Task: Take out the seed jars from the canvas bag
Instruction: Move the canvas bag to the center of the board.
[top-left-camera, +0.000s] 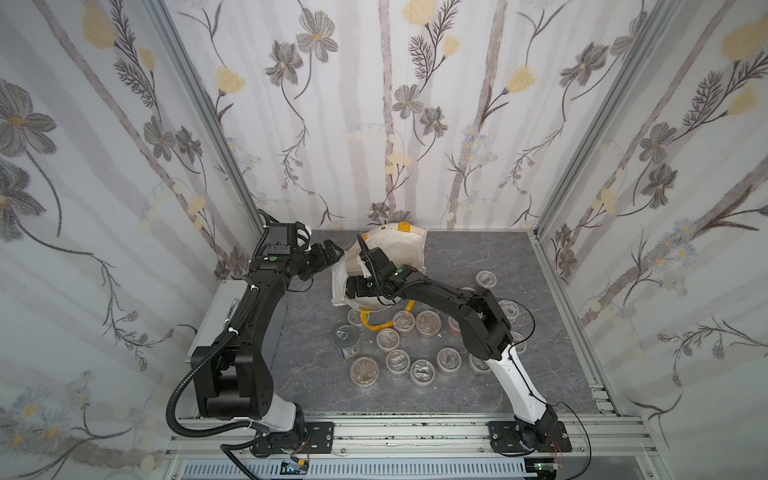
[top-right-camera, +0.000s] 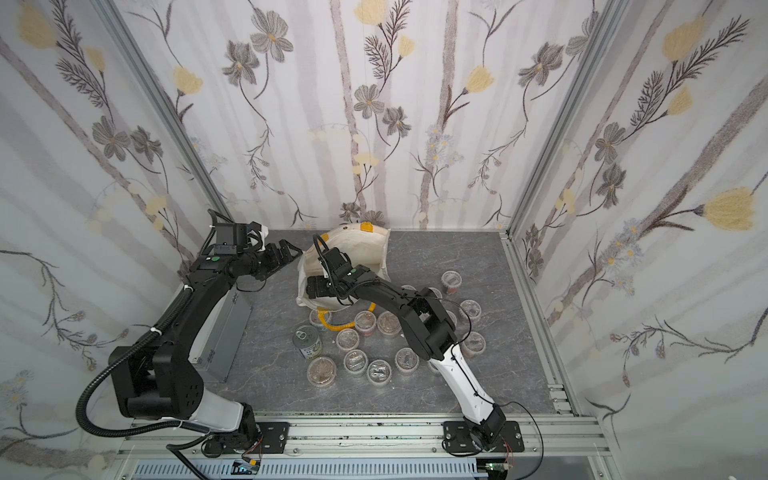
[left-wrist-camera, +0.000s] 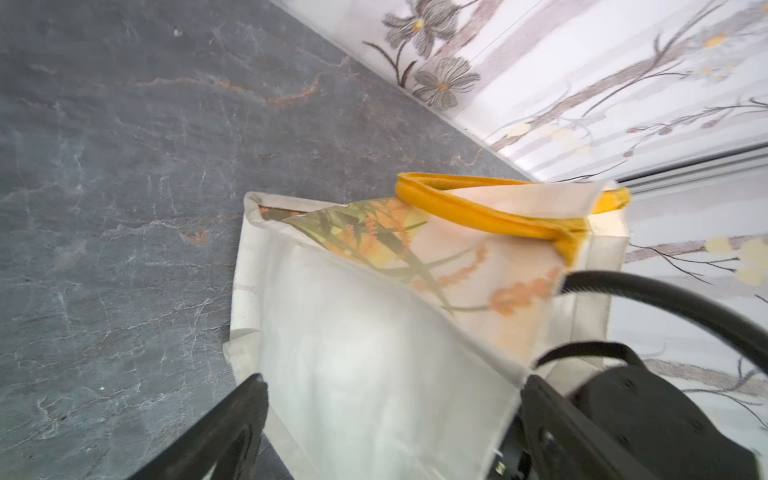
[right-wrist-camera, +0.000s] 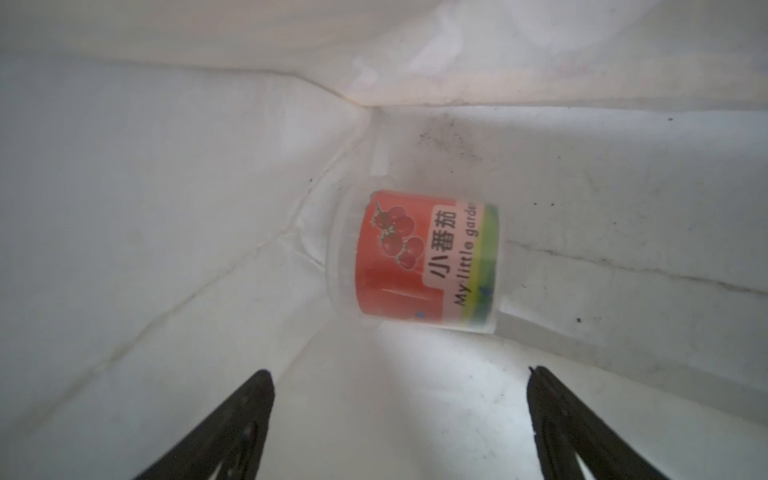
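- I see the right claw (right-wrist-camera: 399, 372) inside the canvas bag (top-left-camera: 401, 245), jaws apart, seed jar (right-wrist-camera: 419, 257) just ahead, untouched.
- My left claw (top-left-camera: 332, 252): jaws apart beside the bag's rim.

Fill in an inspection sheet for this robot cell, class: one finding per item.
Surface: grey marbled tabletop.
Job's things: canvas bag at the back; seed jars scattered before it; one red-labelled jar inside it.
Clutter: tin can upright beside the jars; grey metal box at the left edge.
Grippers: left gripper open at the bag's side; right gripper open inside the bag, short of the jar.
Cables: black conduit loops out at the front left.
Surroundings: floral wallpaper walls, aluminium frame.
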